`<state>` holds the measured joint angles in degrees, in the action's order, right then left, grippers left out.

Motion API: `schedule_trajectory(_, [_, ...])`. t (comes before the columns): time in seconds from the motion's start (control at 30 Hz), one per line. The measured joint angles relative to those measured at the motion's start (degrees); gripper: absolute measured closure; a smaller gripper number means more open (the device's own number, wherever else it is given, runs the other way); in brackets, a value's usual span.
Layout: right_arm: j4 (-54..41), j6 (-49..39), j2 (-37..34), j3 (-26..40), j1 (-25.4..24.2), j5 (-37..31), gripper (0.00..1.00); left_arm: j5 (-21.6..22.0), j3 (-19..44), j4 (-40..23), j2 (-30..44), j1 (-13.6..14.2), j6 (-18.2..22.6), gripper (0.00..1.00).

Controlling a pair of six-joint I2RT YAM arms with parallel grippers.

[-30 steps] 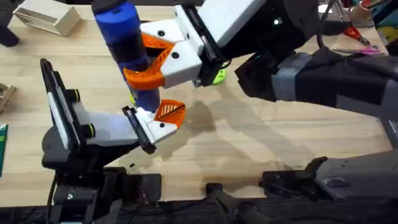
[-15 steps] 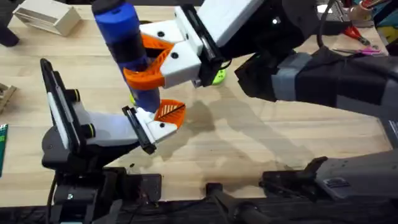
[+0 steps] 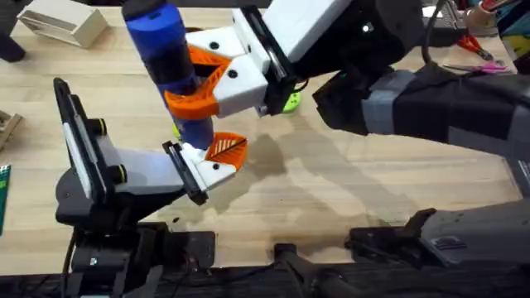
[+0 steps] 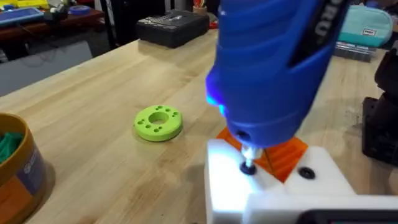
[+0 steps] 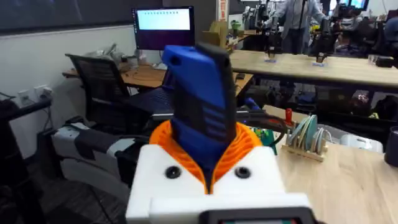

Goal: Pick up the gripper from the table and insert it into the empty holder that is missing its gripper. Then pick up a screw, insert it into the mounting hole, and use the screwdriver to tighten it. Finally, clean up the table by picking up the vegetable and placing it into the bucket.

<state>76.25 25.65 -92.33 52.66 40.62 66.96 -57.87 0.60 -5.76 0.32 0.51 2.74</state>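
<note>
screwdriver (image 3: 170, 70): upright, tip down on the screw (image 4: 248, 167) in the holder (image 3: 203, 170)
right gripper (image 3: 203, 83): orange pads clenched on the blue body, mid-length
holder (image 3: 225, 149): orange tip part of it, just beside the screwdriver tip
left gripper: cannot tell finger state
bucket (image 4: 15, 168): well apart

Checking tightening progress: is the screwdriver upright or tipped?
Upright: the screwdriver stands vertical in the right gripper, tip on the holder.

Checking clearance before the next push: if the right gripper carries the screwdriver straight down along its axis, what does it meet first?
Probably the screw in the holder: the screwdriver, held by the right gripper, has its tip right at the mounting hole.
</note>
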Motion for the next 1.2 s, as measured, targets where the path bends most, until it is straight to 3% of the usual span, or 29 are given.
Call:
schedule_trajectory(0.23, [0.22,0.0,0.0,0.0,0.0,-0.06,0.972,0.0,0.0,0.0,0.0,0.0,0.0,0.99])
schedule_trajectory(0.43, [6.09,1.03,0.17,0.01,-0.04,-1.11,0.972,0.0,0.0,0.0,0.0,0.0,0.0,0.99])
schedule_trajectory(0.77, [3.4,1.54,1.1,1.07,-1.7,-1.18,0.972,0.0,0.0,0.0,0.0,0.0,0.0,0.99])
schedule_trajectory(0.87, [-14.15,-0.64,1.2,6.1,-5.5,-1.35,0.972,0.0,0.0,0.0,0.0,0.0,0.0,0.99])
schedule_trajectory(0.9, [-29.25,-4.65,1.2,11.84,-8.55,-2.09,0.972,-0.02,0.0,0.0,0.0,0.0,0.0,0.99])
schedule_trajectory(0.93, [-34.94,-6.53,1.2,14.09,-9.62,-2.65,0.972,0.0,0.0,-0.01,-0.01,0.0,0.0,0.99])
schedule_trajectory(0.97, [-53.81,-13.81,1.2,22.02,-12.93,-6.0,0.972,0.0,0.0,0.0,0.0,0.0,0.0,0.99])
schedule_trajectory(1.2, [-97.32,-36.32,1.2,37.84,-20.95,-21.73,0.972,0.0,0.0,0.0,0.0,0.0,0.0,0.99])
